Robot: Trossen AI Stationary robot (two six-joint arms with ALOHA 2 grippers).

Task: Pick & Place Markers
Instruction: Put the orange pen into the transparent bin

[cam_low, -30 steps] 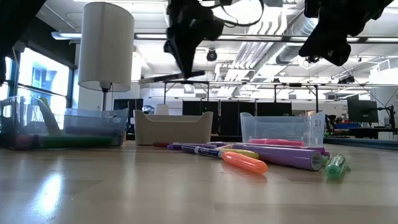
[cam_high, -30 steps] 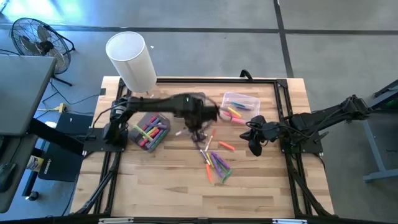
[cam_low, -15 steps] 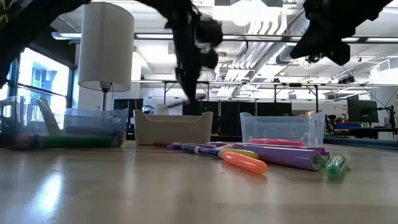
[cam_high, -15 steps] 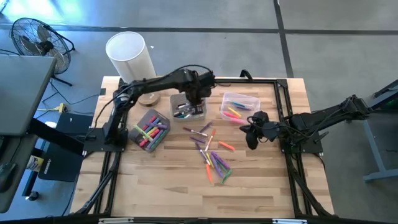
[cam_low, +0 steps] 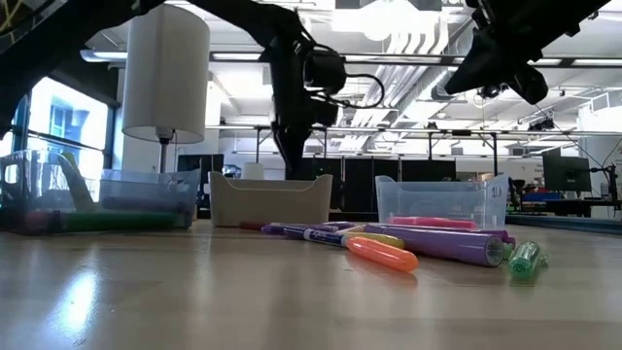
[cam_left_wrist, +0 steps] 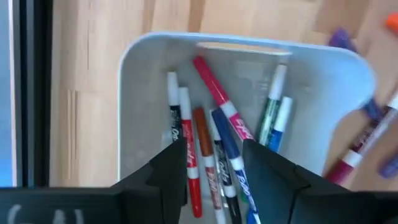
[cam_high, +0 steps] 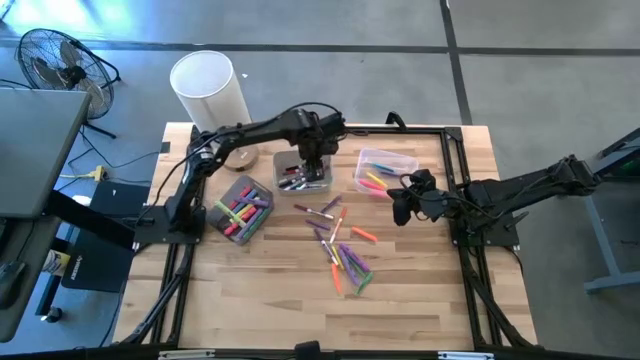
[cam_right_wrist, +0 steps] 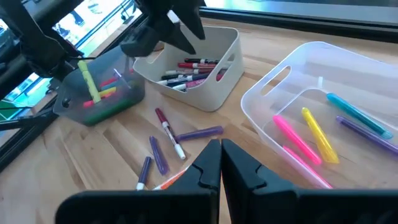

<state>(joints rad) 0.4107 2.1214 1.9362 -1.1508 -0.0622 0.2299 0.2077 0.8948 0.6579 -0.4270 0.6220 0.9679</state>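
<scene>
From above, my left gripper hung over the grey bin near the worktop's back edge, placed for dropping. Three bins stood there. At table height, the loose markers lay mid-worktop. My left wrist view showed fingers parted, holding nothing, above eight pens. My right gripper waited pinched together, empty, beside the clear bin holding four.

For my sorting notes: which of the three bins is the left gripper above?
The pale grey middle bin, holding thin pens; the left gripper hangs open above it.
</scene>
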